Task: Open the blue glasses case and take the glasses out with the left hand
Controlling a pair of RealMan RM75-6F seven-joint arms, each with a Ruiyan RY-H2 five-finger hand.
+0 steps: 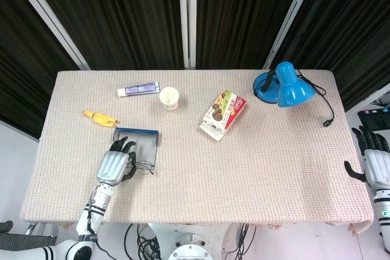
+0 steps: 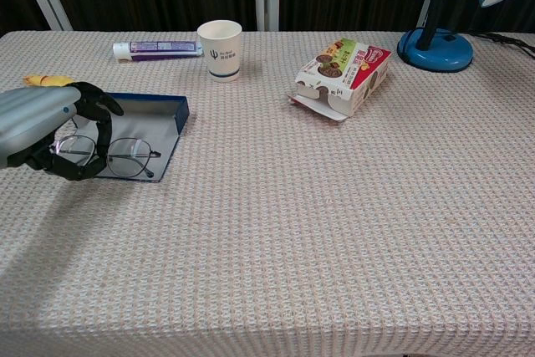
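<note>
Blue glasses case (image 2: pixel 142 119), beige waffle-weave tablecloth (image 2: pixel 334 223), blue lamp (image 1: pixel 286 86), white paper cup (image 2: pixel 220 49), yellow toy (image 1: pixel 100 117)

A coarse, waffle-woven beige cloth (image 2: pixel 334 206) covers the whole table, matt and rough. On it, the glasses case (image 2: pixel 155 123) lies open: its inside looks a smooth, dull grey, its rim a slightly shiny dark blue. The glasses (image 2: pixel 109 156) in the case have thin dark wire rims and clear lenses. The left hand (image 2: pixel 46 131) over the case has a smooth silvery shell, faintly glossy, with matt black fingers (image 2: pixel 96 106). Beyond the case stands a matt white paper cup (image 2: pixel 220 49). Right of the cup, the printed cardboard box (image 2: pixel 343 75) has a light sheen, and the blue lamp (image 1: pixel 286 86) looks glossy, like painted metal or plastic.
</note>
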